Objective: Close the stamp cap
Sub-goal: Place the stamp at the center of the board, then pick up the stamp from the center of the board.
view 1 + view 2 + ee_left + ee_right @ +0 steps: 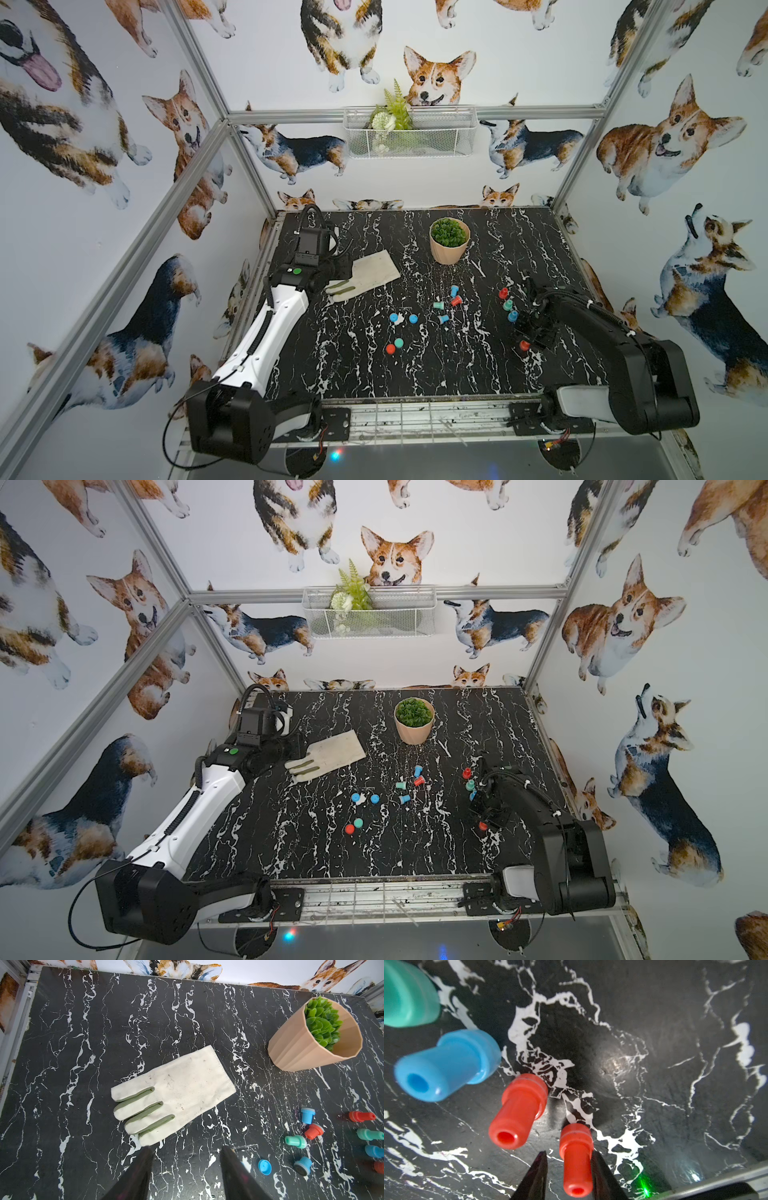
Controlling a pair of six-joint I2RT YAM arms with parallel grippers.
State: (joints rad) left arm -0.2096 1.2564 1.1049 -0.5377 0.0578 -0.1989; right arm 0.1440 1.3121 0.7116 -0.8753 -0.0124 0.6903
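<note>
Red stamp stands straight up, handle on top.
Smooth round plastic, fat end down. Right gripper sits loose around it; left gripper is half open.

- We see the left arm with a white shell and black joints.
- A small round green mark is on its black wrist part.
- A black ribbed cable lies along the white shell.
- The right arm is all black, with white cable ties and a pale grey cover near its base.
- The left fingers and the right fingers are dark and pointed.
</note>
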